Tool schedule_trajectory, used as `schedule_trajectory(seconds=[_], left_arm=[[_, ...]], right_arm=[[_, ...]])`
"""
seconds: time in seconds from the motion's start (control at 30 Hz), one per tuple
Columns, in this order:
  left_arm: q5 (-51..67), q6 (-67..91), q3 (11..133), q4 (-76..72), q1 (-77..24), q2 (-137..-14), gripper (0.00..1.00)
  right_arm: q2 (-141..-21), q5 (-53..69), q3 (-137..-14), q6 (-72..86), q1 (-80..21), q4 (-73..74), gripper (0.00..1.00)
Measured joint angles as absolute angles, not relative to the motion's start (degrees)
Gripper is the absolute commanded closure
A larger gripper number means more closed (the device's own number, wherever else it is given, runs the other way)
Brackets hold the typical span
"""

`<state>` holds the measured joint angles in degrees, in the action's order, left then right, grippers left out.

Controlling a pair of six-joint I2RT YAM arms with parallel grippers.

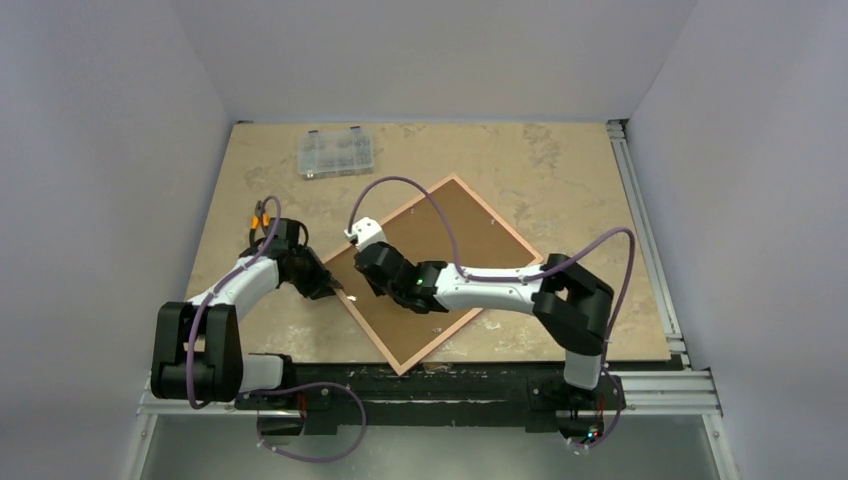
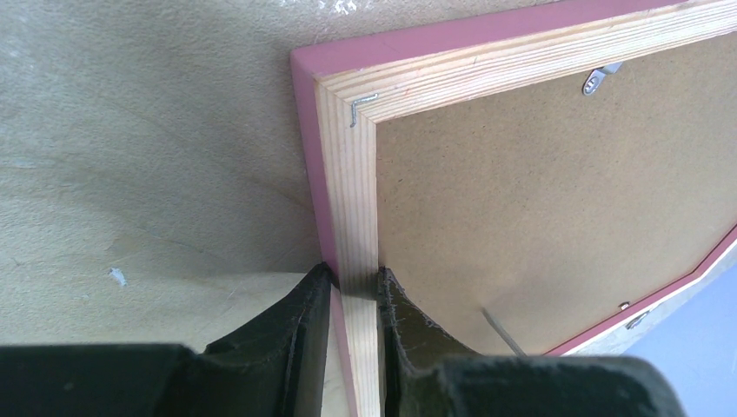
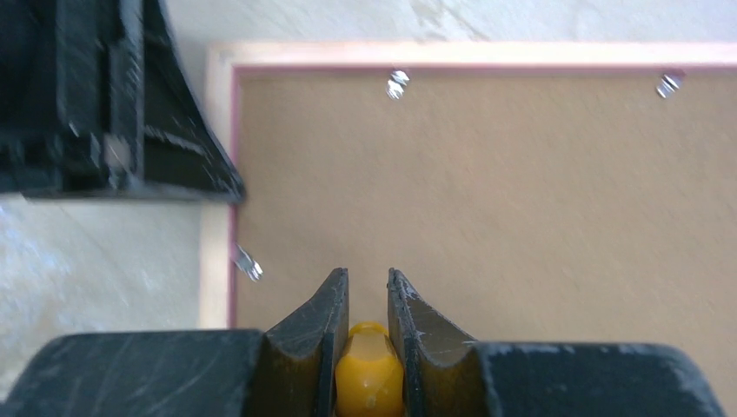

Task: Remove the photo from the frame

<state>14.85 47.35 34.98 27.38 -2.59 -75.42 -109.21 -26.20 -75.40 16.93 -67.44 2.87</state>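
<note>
The frame (image 1: 498,300) is laid face down on the table (image 1: 560,170), turned cornerwise, so that its pale wood rear edge and the brown backing board (image 1: 470,235) are uppermost; the photo itself is hidden from all three views. The frame's left side rail is reached by the left gripper (image 2: 355,282), which is closed on it just below the near corner: one of its fingers (image 2: 300,326) is set against the pink outer face, the other is set on the inner side at the edge of the backing board, and the strip of pale wood is clamped between them. A small bent metal staple (image 2: 363,106) is seen in the wood at that corner, and a turn tab (image 2: 600,81) is seen on the top rail. The right gripper (image 3: 368,276) is held over the backing board, inside the frame's left side and near the left gripper, which fills the upper left of the right wrist view. Its jaws are drawn almost together, with only a narrow slit left between the tips, and nothing is seen caught at the tips. A yellow rounded piece (image 3: 369,373) is seated between the fingers near their base; whether it is clamped cannot be told, nor whether the tips are touching the board. A clear plastic compartment box (image 1: 336,153) is left at the far side of the table, well apart from the frame
</note>
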Motion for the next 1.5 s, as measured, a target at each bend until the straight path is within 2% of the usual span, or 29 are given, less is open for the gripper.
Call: schedule_trajectory(seconds=[0.1, 0.37, 0.67, 0.8, 1.5], left_arm=[[14.9, 47.4, 35.0, 27.4, -2.6, -75.3, 0.78], [15.1, 47.4, 34.1, 26.6, -2.6, -74.5, 0.79], [15.0, 47.3, 33.1, 26.3, -2.6, -73.1, 0.73], [15.0, 47.1, 33.1, 26.3, -2.6, -73.2, 0.73], [15.5, 46.9, 33.1, 26.0, -2.5, -73.8, 0.77]], right_arm=[[-103.4, -25.8, -70.1, 17.5, -67.3, 5.1, 1.0], [-93.2, -21.1, -62.5, 18.7, -67.0, 3.2, 1.0], [-105.2, -15.1, -67.5, 19.7, -66.4, -5.1, 1.0], [-108.5, -13.6, -70.5, 19.3, -66.3, -7.6, 1.0], [-111.4, -11.0, -73.1, 19.0, -66.8, -10.3, 1.0]])
